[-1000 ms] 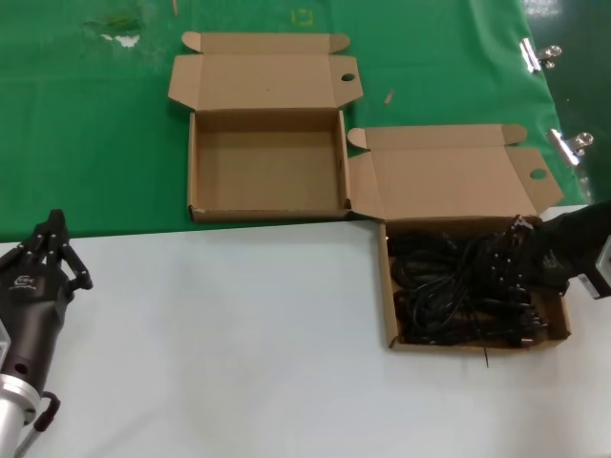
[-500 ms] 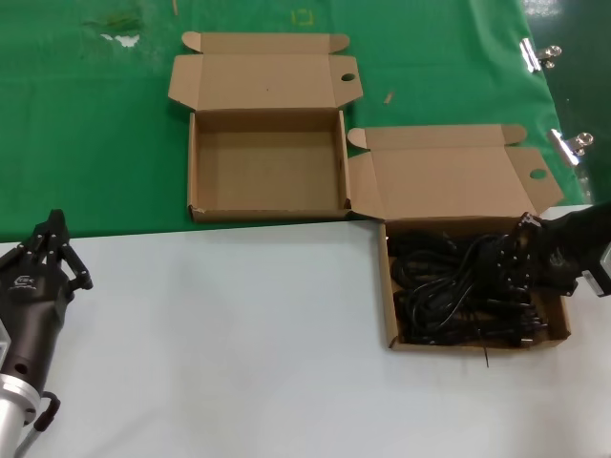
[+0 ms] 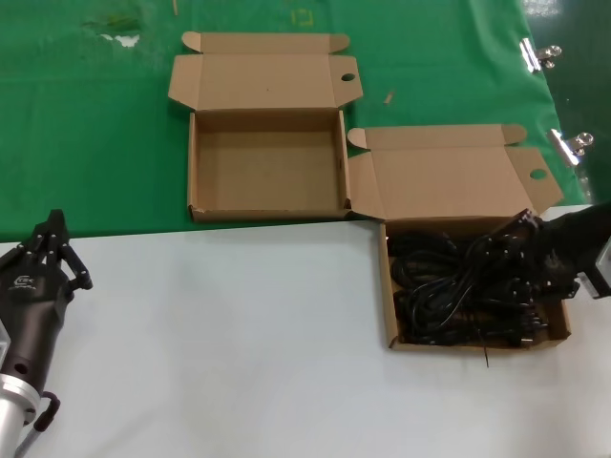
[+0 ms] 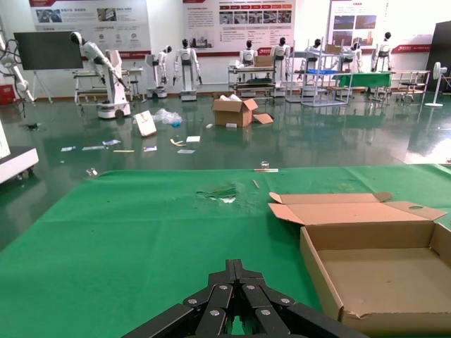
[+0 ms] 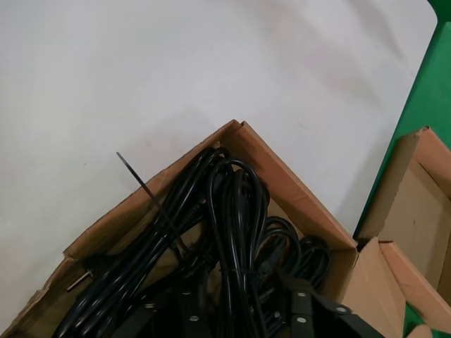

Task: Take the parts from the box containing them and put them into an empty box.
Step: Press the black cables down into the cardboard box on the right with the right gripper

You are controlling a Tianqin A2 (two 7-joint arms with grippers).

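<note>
Cords (image 3: 458, 281) lifted slightly; right claw (image 3: 530, 250) opening among them.

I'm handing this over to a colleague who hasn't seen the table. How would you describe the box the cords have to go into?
Start at the green cloth covering the table's far half. Two open cardboard boxes lie there; the empty box is the farther one, toward the robot's left, wholly on the green. Its neighbour, on the white surface by the right hand, is full of black cords.

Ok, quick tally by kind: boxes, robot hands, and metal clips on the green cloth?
Cardboard boxes: 2, the empty box and the box containing them, full of cords.
Robot hands: 2, left hand, right hand.
Metal clips: 4.
Total: 8.
</note>
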